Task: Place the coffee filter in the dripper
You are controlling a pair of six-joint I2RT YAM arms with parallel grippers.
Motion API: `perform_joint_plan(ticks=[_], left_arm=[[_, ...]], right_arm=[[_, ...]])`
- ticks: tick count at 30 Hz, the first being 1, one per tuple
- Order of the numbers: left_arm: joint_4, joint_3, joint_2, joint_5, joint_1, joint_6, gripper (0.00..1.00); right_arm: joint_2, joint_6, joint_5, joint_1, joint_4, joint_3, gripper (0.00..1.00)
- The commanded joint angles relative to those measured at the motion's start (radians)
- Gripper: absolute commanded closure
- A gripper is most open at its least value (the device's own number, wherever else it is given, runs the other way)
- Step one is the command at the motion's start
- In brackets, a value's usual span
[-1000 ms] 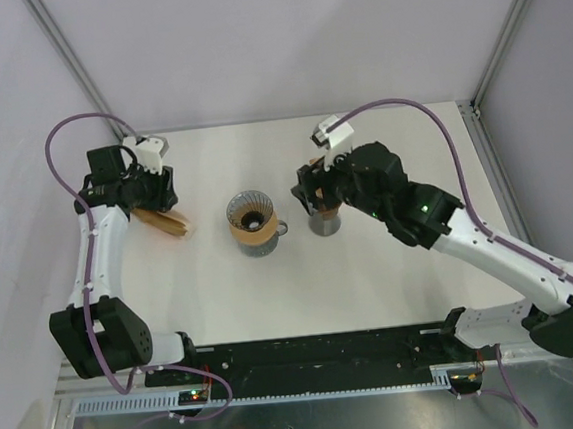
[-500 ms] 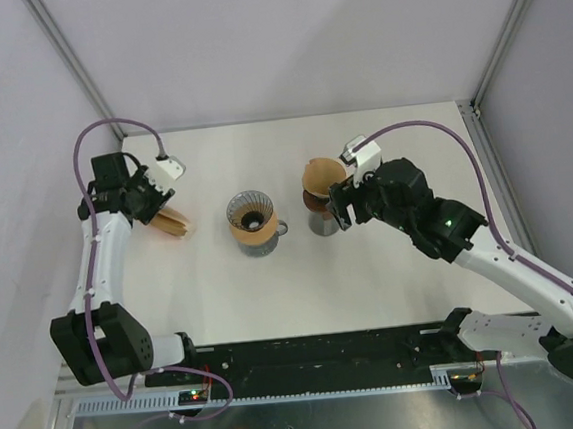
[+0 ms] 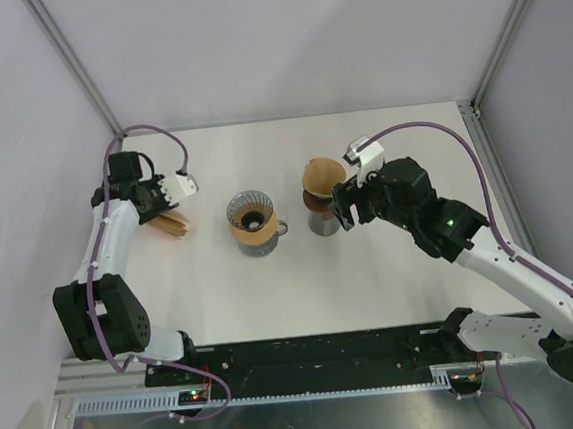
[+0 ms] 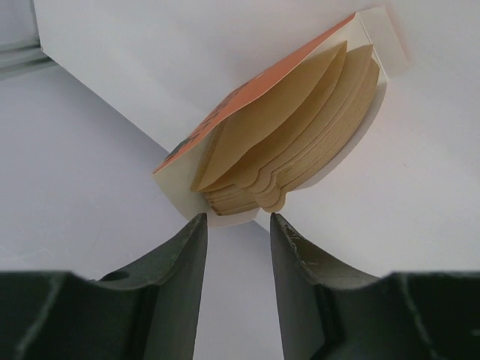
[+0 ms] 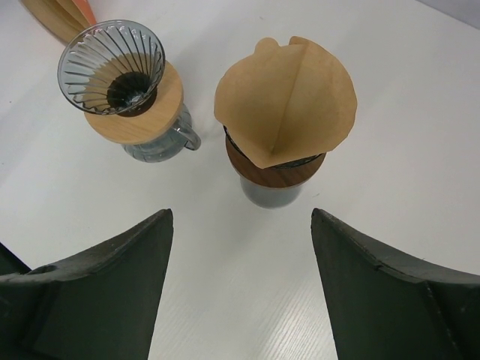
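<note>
**Change observed.** One second ago the right end effector [image 5: 240, 285] stood over the right-hand dripper [image 5: 274, 171]. It has since drawn back toward the near right, and over the last half second it has barely shifted. Its jaws stand wide apart and carry nothing. The coffee filter [image 5: 285, 101] now sits opened out in that dripper, its paper flaring above the rim. The placement therefore appears made, and in my judgement the left arm is now going for another filter, for the empty dripper.

The left arm has swung its wrist round over the same interval. The left end effector [image 4: 234, 247] points at the filter pack [image 4: 292, 127] at the far left of the desk [image 3: 391, 266]. Its jaws are narrowly apart, empty, and just short of the pack's near edge. The second dripper [image 5: 112, 64], glass on a pale wooden collar, stands left of the first and holds no paper.

**Not verifiable.**
- The paper hides the cone beneath it, so whether the filter is pressed fully home cannot be told.
- In the top view the right wrist covers the dripper's right side.
- The print on the pack's orange cover is unreadable.
- Both wrist views cut off the finger bases.
</note>
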Motion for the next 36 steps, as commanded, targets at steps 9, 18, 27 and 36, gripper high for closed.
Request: perform_joint_plan(ticks=[9,18,27,36], left_arm=[[0.008,-0.018,0.047,0.029,0.001,0.237,0.66],[0.005,-0.027,0.068,0.047,0.001,0.275,0.65],[0.008,-0.02,0.089,0.06,-0.003,0.269,0.68],[0.008,0.003,0.137,0.009,-0.003,0.267,0.7]], right_arm=[[-0.045,-0.017,-0.035,-0.016,0.043,-0.027,0.21],[-0.06,-0.017,-0.058,-0.022,0.054,-0.04,0.21],[-0.062,-0.017,-0.075,-0.026,0.058,-0.041,0.2],[-0.064,-0.017,-0.076,-0.026,0.054,-0.041,0.2]])
